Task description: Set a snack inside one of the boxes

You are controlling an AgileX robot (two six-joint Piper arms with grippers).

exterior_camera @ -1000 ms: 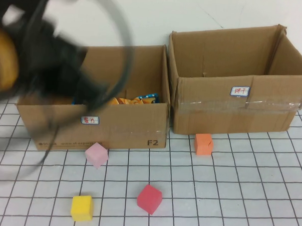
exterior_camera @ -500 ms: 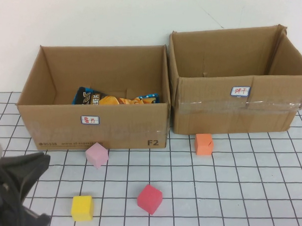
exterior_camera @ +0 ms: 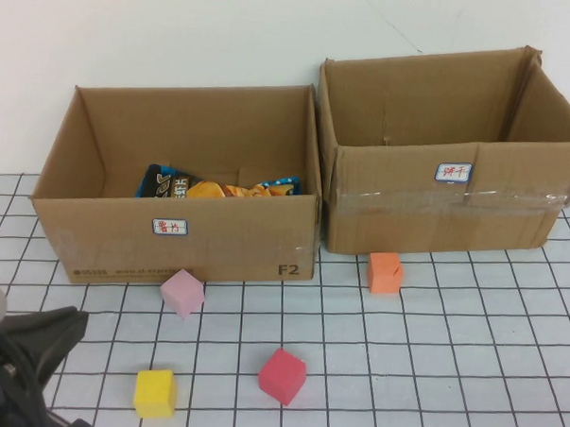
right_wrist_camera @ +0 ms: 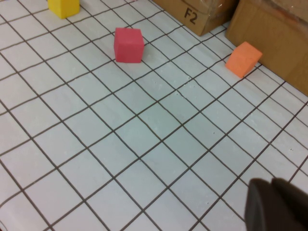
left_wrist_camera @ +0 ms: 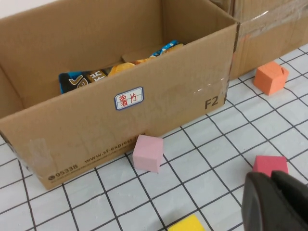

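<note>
snack bag (exterior_camera: 215, 186) sits in the left box (exterior_camera: 175, 239), so the job looks done: left gripper (left_wrist_camera: 276, 202) drifts well above the table in front of it, clenched and empty, right gripper (right_wrist_camera: 279, 204) likewise clenched over bare table.

Even, bright, diffuse light; no glare on grid table (exterior_camera: 448, 372). Soft shadows only: inside left box (exterior_camera: 177, 185), under pink cube (exterior_camera: 182, 292) and red cube (exterior_camera: 282, 375). High view sharp overall. Left gripper (left_wrist_camera: 276, 202) and right gripper (right_wrist_camera: 276, 204) dark, out of focus near wrist lenses. Faint sheen on tape of right box (exterior_camera: 449, 150).
</note>
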